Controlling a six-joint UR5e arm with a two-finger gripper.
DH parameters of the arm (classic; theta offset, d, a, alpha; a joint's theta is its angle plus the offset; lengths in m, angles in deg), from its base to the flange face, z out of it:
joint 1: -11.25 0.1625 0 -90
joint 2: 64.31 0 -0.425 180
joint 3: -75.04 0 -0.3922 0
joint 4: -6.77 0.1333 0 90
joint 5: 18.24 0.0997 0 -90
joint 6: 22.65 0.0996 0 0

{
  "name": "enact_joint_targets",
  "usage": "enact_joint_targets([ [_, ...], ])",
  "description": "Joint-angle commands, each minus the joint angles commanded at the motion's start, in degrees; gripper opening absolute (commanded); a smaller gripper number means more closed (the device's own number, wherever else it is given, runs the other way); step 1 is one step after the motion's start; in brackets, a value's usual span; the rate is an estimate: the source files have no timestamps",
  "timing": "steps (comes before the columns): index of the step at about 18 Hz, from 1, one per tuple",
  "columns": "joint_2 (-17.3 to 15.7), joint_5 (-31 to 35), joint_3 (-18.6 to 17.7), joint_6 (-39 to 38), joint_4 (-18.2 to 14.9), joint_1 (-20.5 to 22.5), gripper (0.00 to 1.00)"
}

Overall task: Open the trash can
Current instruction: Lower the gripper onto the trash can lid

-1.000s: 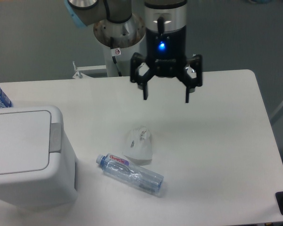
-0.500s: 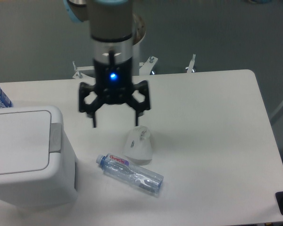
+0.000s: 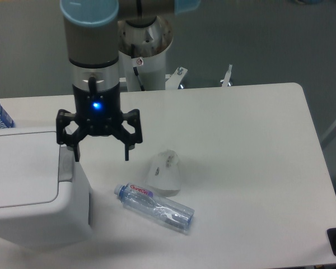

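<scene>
The claw (image 3: 102,155) is hanging with its two fingers spread wide apart and gripping nothing, one fingertip (image 3: 77,156) lying over the right edge of the trash can (image 3: 33,190) by its grey push tab (image 3: 65,166). The white trash can is sitting with its lid closed at the desk's (image 3: 252,151) nine o'clock edge. At the claw's four o'clock a small white paper wad (image 3: 164,172) is resting on the desk, touching a clear water bottle (image 3: 154,206) lying on its side at five o'clock.

Smooth white plastic trash can (image 3: 28,190); clear glossy bottle (image 3: 155,207).
</scene>
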Motion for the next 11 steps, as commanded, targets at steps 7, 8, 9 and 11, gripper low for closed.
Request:
enact_joint_targets([
  [7, 1.1, 0.2, 0.2, -0.2, 0.0, -0.5, 1.00],
  [8, 1.3, 0.3, 0.1, -0.2, 0.0, -0.5, 1.00],
  [9, 1.3, 0.4, -0.1, -0.2, 0.0, -0.4, 1.00],
  [11, 1.3, 0.3, -0.1, -0.3, 0.0, -0.4, 1.00],
])
